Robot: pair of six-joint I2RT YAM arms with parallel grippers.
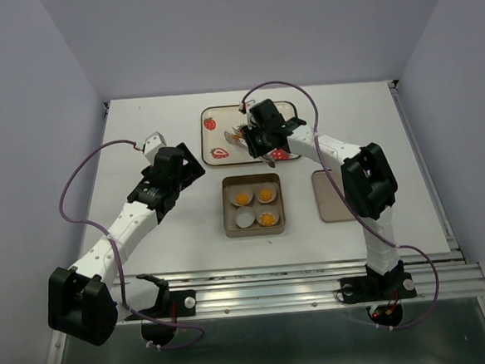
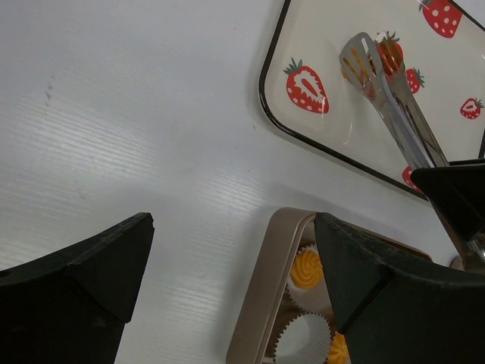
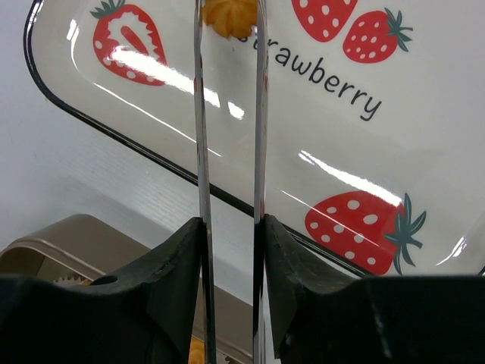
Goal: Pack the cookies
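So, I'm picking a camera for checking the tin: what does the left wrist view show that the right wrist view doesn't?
Only left wrist: inside the tin, a cookie and an empty cup; the open left gripper. Only right wrist: the word strawberry on the tray. Both: tray, tin corner, and the tongs in the right gripper.

left arm [image 1: 117, 236], right arm [image 1: 327, 147]: are showing white links, black joints | cables [image 1: 279, 83]: trailing purple | left gripper [image 2: 231, 220]: showing black
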